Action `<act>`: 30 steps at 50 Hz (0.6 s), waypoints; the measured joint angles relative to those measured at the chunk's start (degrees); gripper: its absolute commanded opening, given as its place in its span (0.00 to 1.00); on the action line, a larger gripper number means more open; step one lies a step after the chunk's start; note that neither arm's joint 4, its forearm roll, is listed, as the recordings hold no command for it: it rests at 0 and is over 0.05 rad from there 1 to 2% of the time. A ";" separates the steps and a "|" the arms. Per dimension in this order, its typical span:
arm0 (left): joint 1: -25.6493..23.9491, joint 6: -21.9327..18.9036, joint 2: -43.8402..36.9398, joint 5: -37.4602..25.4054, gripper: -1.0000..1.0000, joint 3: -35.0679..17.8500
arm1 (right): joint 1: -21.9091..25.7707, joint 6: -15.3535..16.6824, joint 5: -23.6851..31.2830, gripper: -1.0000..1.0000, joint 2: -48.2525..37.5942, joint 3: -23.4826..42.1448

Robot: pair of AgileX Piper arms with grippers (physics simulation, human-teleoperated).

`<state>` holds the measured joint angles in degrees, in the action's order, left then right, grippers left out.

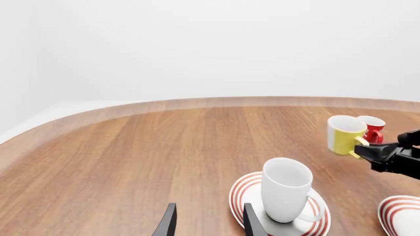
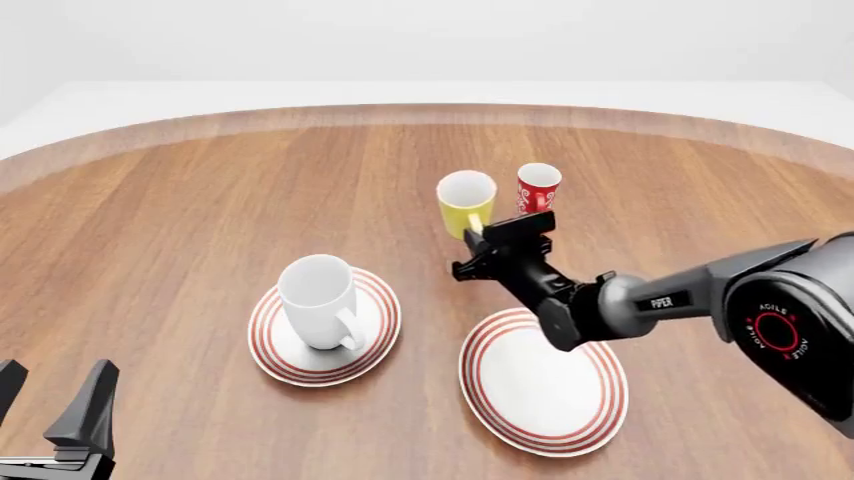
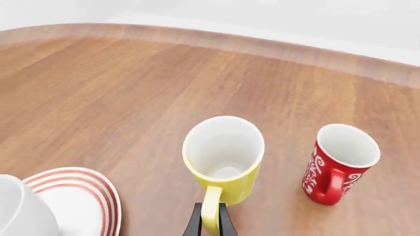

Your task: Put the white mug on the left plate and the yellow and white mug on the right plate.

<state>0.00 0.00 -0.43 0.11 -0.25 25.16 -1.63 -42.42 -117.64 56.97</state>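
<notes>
The white mug (image 2: 320,300) stands upright on the left plate (image 2: 380,335), handle toward the near side. It also shows in the left wrist view (image 1: 286,189). The yellow and white mug (image 2: 466,200) is behind the plates, upright. My right gripper (image 2: 477,235) is shut on its yellow handle (image 3: 211,206). I cannot tell whether the mug rests on the table or is just above it. The right plate (image 2: 543,385) lies bare, nearer than that gripper. My left gripper (image 2: 54,420) is open and empty at the near left, well away from the white mug.
A slim red mug with white pattern (image 2: 537,188) stands just right of the yellow mug, close to it. The wooden table (image 2: 200,200) has a curved far edge. The right arm (image 2: 694,295) reaches across above the right plate's far side.
</notes>
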 measured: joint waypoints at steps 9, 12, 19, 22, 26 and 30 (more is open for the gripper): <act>0.00 0.00 0.00 0.00 1.00 0.00 | 0.27 0.32 -1.19 0.00 3.10 -3.43; 0.00 0.00 0.00 0.00 1.00 0.00 | 0.40 0.40 -1.61 0.00 4.10 -4.59; 0.00 0.00 0.00 0.00 1.00 0.00 | 0.70 0.51 -2.40 0.00 6.44 -7.10; 0.00 0.00 0.00 0.00 1.00 0.00 | 0.83 0.52 -2.72 0.00 7.62 -8.30; 0.00 0.00 0.00 0.00 1.00 0.00 | 0.96 0.50 -3.12 0.00 9.19 -9.91; 0.00 0.00 0.00 0.00 1.00 0.00 | 1.05 0.55 -3.44 0.00 10.90 -11.64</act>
<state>0.00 0.00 -0.43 0.11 -0.25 26.21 -1.08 -45.87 -106.74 45.33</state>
